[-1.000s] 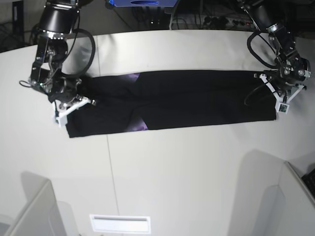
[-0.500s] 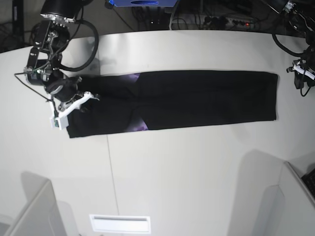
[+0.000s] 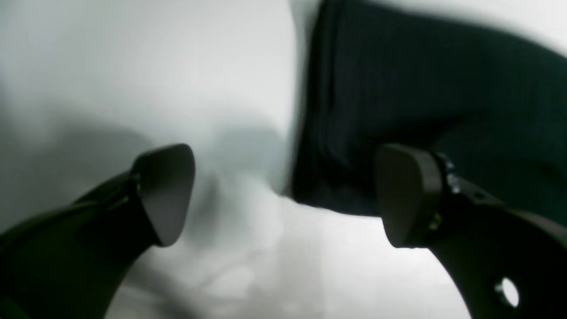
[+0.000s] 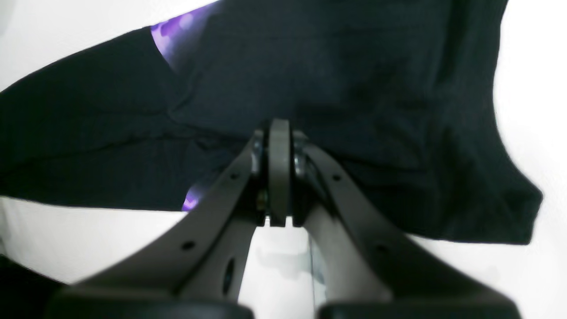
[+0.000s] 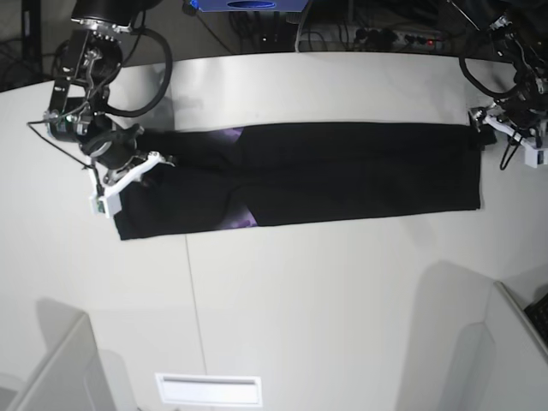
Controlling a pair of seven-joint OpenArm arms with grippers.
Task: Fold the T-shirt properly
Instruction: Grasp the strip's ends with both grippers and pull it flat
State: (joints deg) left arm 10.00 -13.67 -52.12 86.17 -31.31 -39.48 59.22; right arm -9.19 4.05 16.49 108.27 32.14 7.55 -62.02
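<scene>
The T-shirt (image 5: 342,171) lies as a long black strip across the white table, with slivers of purple print (image 5: 233,134) showing at a fold. My right gripper (image 5: 154,163) is at the strip's left end. In the right wrist view it (image 4: 279,173) is shut, and creases in the black cloth (image 4: 376,79) run in to its tips. My left gripper (image 5: 486,130) hovers at the strip's right edge. Seen from the left wrist, it (image 3: 283,195) is open wide with nothing between its fingers, and the corner of the cloth (image 3: 421,88) lies just beyond them.
The white table (image 5: 325,300) extends toward the front. Grey partitions rise at the front left (image 5: 60,368) and front right (image 5: 479,342). A white slotted plate (image 5: 210,390) sits at the front edge. Cables and a power strip (image 5: 385,36) lie behind the table.
The left gripper opened and let go of the shirt's right end, swung out to the right, then came back beside that edge. The right gripper stayed shut and shifted slightly.
</scene>
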